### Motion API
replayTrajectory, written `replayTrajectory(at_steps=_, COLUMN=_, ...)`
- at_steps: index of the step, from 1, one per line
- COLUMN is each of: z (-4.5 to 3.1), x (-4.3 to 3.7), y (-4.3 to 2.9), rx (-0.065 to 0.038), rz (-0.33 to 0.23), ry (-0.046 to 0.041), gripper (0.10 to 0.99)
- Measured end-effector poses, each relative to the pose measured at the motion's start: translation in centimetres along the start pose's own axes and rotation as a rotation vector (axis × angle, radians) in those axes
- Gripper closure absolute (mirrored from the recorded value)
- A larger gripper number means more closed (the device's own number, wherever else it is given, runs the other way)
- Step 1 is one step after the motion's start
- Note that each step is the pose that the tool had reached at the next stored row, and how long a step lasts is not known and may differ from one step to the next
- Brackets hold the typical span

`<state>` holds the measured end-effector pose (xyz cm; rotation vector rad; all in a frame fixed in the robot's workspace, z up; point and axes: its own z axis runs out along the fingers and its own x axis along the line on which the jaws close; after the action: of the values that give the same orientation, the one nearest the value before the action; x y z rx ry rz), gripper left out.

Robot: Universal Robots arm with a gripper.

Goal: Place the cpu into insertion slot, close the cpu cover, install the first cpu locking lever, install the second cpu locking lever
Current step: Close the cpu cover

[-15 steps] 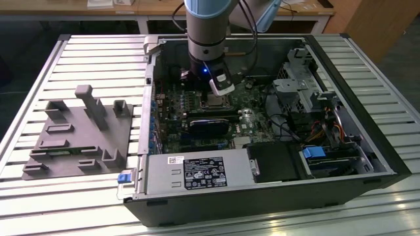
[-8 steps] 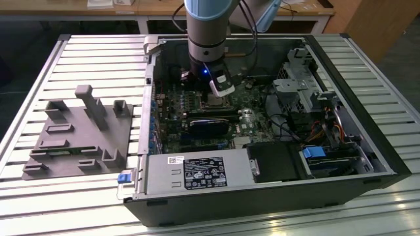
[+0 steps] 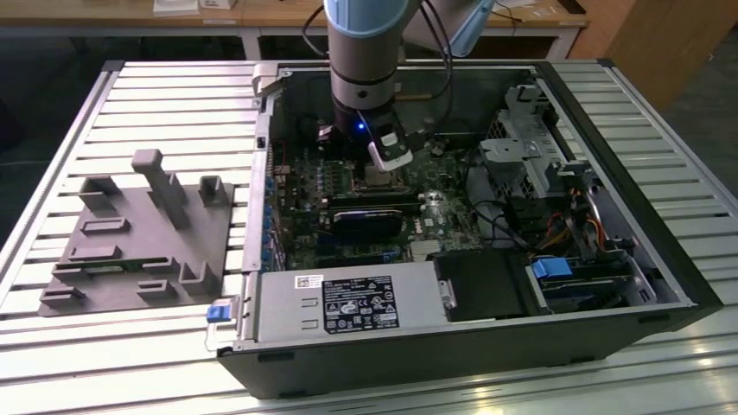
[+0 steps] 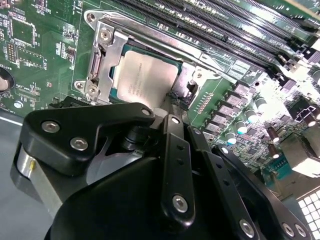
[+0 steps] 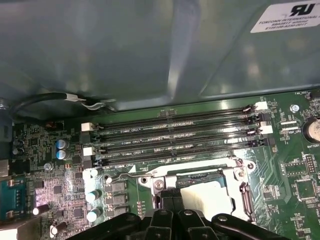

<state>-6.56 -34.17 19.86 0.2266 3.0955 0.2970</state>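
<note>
The cpu [image 4: 145,80], a dull silver square, lies flat in the insertion slot [image 4: 102,87] on the green board. The silvery cpu cover [image 4: 100,57] lies down around it, and the chip shows through its window. A thin metal locking lever [image 5: 127,176] lies along the socket's side nearest the long memory slots. My gripper [image 4: 173,106] hovers at the socket's edge, its black fingers [image 5: 167,205] pressed together with nothing visibly between them. In the exterior view the gripper [image 3: 388,162] reaches down into the open computer case right over the slot [image 3: 375,180].
The case's walls [image 3: 259,173] surround the board. Long black memory slots [image 5: 175,135] run beside the socket, with capacitors [image 5: 61,149] and a black cable [image 5: 45,99] nearby. A drive cage and wiring [image 3: 542,173] fill the exterior view's right. A grey fixture [image 3: 138,233] sits on the slatted table.
</note>
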Motion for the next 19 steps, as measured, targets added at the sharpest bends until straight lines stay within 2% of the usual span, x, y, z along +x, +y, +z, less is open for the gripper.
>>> replayTrajectory(at_steps=14, z=-0.05, x=-0.21, y=-0.19, rx=-0.005, rz=0.0, ry=0.0006, gripper=0.984)
replayTrajectory(at_steps=19, z=-0.76, x=-0.23, y=-0.05, rx=-0.005, rz=0.0, ry=0.0007, gripper=0.984)
